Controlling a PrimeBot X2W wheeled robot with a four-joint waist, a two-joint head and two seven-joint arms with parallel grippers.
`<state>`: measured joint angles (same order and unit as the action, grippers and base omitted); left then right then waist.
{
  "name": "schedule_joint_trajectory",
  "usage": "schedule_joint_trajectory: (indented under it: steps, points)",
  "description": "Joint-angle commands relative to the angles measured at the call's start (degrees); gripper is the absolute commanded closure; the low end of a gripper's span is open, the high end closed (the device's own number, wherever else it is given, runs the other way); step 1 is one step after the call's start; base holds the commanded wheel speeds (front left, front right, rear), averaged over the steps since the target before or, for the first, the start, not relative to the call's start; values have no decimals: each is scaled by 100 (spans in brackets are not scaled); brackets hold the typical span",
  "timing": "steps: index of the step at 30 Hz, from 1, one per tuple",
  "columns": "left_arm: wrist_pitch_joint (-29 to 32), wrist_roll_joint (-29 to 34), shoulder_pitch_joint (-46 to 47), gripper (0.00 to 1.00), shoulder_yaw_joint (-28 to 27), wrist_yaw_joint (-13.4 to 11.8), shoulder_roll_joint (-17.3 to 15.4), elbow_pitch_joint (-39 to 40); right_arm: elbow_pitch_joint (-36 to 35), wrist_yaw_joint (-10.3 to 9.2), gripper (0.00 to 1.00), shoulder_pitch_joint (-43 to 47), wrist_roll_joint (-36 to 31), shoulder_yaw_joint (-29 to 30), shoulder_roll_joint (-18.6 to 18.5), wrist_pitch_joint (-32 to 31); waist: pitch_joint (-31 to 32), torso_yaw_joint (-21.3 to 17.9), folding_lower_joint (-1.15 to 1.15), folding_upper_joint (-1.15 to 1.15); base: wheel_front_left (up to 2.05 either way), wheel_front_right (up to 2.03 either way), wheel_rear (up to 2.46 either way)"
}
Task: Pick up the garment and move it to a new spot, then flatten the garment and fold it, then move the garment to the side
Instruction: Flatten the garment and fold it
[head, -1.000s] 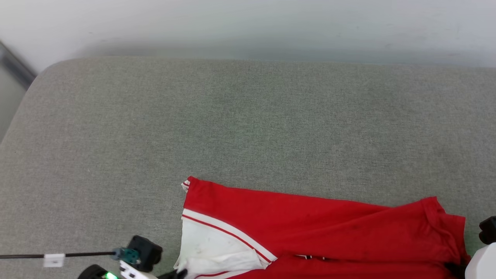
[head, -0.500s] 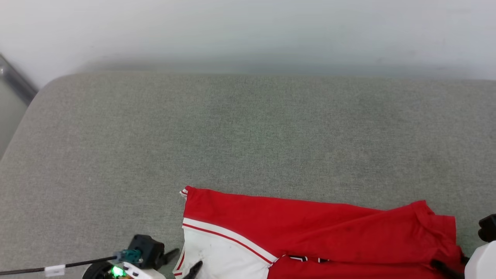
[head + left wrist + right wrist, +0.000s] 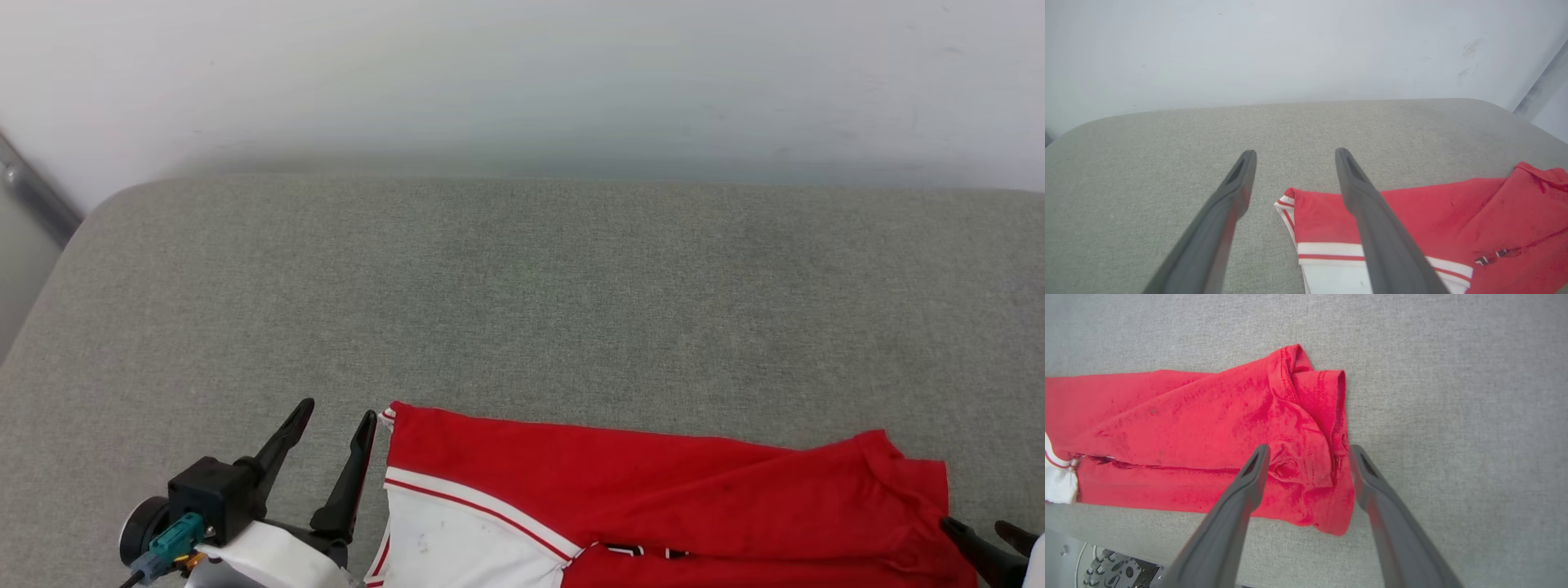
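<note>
Head view: garment [image 3: 653, 490] on grey cushion [image 3: 522, 286] (left end effector [image 3: 339, 410] alongside, splayed)

Grey fabric cushion [image 3: 522, 294] with rounded corners; pale plain wall [image 3: 522, 73] behind it.

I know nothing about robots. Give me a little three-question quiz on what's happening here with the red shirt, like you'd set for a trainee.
1. True or false: the left gripper is shut on the garment.
2. What does the garment lie on? A) a grey fabric surface B) a wooden table C) a metal tray
3. Fill in: the right gripper has its fingers ___ at the garment's crumpled red end.
Key: 1 false, it stands open by the garment's left edge; 2 A; 3 open.
</note>
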<state>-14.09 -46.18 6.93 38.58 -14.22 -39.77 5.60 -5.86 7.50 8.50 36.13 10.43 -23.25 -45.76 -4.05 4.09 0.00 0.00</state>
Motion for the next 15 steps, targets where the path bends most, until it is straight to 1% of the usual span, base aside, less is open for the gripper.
schedule_joint_trajectory:
  steps: [1,3,5,7,10,13,15]
  points:
    - [-70,187,-60,0,-111,-67,78,30,-11,-2,0,30,-56,121,148,-13,-11,19,0,0,0,0,0]
    - [-105,534,-146,0,-276,-147,216,84,38,-2,0,-29,-150,349,388,9,-29,46,0,0,0,0,0]
    - [-114,936,-237,0,-642,-218,475,277,95,-2,0,-61,-287,531,544,69,-61,89,0,0,0,0,0]
    - [-116,1323,-444,0,-1008,-210,718,428,203,-2,0,-122,-406,710,768,152,-104,123,0,0,0,0,0]
    - [-118,1760,-693,0,-1554,-85,1102,606,390,-2,0,-231,-527,911,1008,237,-196,172,0,0,0,0,0]
    - [-119,2096,-866,0,-2070,124,1449,677,685,-2,0,-321,-588,1070,1203,336,-313,232,0,0,0,0,0]
    - [-114,2279,-943,0,-2315,297,1657,657,891,-2,0,-419,-593,1171,1306,408,-384,279,0,0,0,0,0]
